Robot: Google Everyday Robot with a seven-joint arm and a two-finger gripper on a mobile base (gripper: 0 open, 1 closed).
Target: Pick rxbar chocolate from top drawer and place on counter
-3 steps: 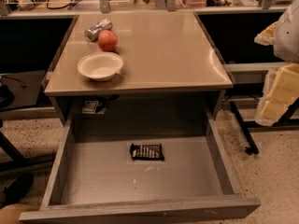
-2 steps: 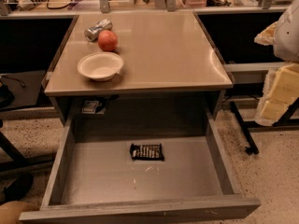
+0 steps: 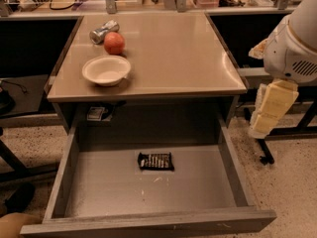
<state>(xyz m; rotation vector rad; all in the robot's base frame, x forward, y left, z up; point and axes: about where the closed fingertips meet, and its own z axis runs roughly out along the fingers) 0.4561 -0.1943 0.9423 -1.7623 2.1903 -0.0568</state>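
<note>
The glossy black rectangular rxbar chocolate (image 3: 156,161) lies flat in the open grey top drawer (image 3: 109,187), reachable from above. The cream tool (image 3: 270,108) hangs at frame right, fully open.

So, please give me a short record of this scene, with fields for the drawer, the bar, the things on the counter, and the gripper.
drawer: top drawer pulled fully open
bar: rxbar chocolate lying flat near the middle of the drawer floor
counter: counter holds a white bowl, a red apple and a silver can on its side, all in the left part
gripper: gripper hangs to the right of the counter, outside the drawer, far from the bar
task state: bar not yet picked
</note>
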